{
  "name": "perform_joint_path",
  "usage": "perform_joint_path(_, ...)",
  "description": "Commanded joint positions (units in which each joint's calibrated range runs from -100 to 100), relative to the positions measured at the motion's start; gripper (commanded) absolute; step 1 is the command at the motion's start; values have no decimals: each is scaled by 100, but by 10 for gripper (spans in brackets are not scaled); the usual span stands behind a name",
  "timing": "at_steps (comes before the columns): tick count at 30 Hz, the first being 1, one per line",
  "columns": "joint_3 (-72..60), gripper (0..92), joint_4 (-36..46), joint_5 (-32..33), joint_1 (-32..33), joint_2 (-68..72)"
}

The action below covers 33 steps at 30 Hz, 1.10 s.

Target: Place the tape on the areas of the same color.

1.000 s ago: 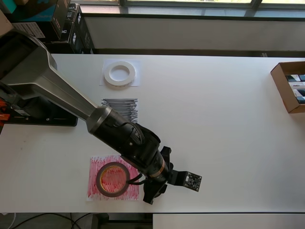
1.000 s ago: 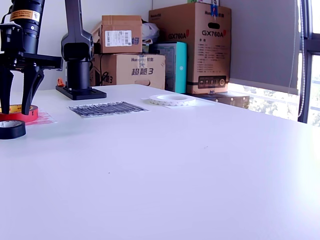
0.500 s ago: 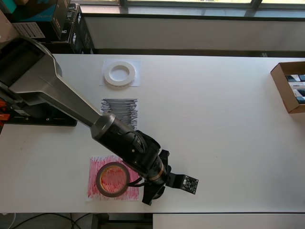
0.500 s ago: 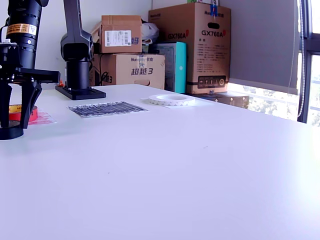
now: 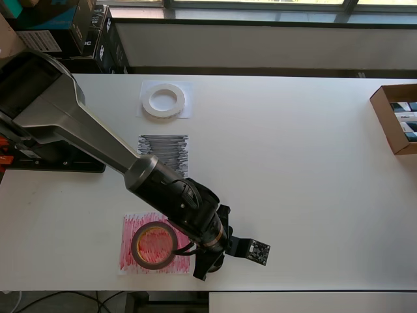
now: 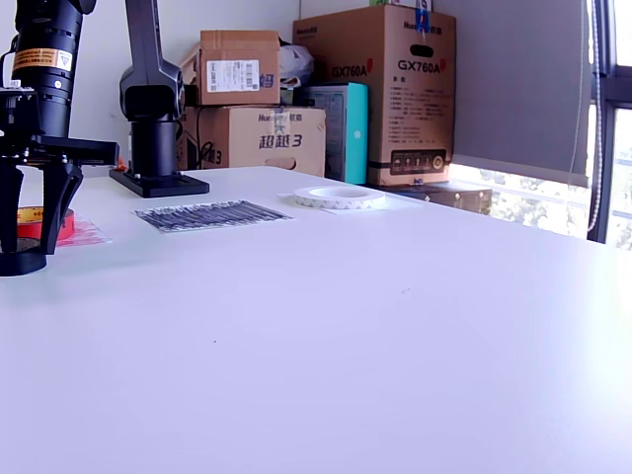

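Note:
The small black tape [image 6: 20, 263] lies near the table's front edge, just off the red sheet; the arm hides it in the overhead view. My gripper [image 6: 26, 247] [image 5: 207, 264] hangs straight down over it, open, with its fingertips at the ring's top edge on either side. The red-brown tape [image 5: 154, 244] [image 6: 33, 221] lies on the red scribbled area [image 5: 130, 257]. Farther back, the white tape [image 5: 163, 102] [image 6: 339, 197] rests on the white area [image 5: 186, 112]. The black scribbled area [image 5: 164, 151] [image 6: 212, 213] has nothing on it.
The arm's black base [image 5: 52, 160] [image 6: 158, 183] stands at the overhead view's left. An open cardboard box [image 5: 396, 117] sits at the table's right edge. Stacked cartons [image 6: 385, 94] stand behind the table. The table's front edge [image 5: 260, 290] runs close below the gripper.
Since a second ago the gripper has come down and shifted slightly to the exterior view's left, so its fingertips now reach the black tape. Nothing has visibly moved in the last half second.

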Motion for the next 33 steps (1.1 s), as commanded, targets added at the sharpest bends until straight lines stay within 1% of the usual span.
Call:
perform_joint_path(1, 185, 425, -36, 25, 6, 2)
perform_joint_path(19, 303, 422, -45, 33, 30, -7)
perform_joint_path(21, 303, 374, -45, 33, 30, -7)
perform_joint_path(22, 303, 320, -45, 33, 37, -7)
perform_joint_path(24, 303, 173, -45, 33, 37, -7)
perform_joint_path(26, 285, 1, -45, 41, 45, -7)
perform_joint_path(27, 267, 0, -45, 74, 45, -7)
perform_joint_path(28, 249, 21, -45, 90, 53, -17)
perform_joint_path(30, 231, 0, -45, 99, 61, -91)
perform_joint_path(33, 167, 0, -36, 99, 164, -213)
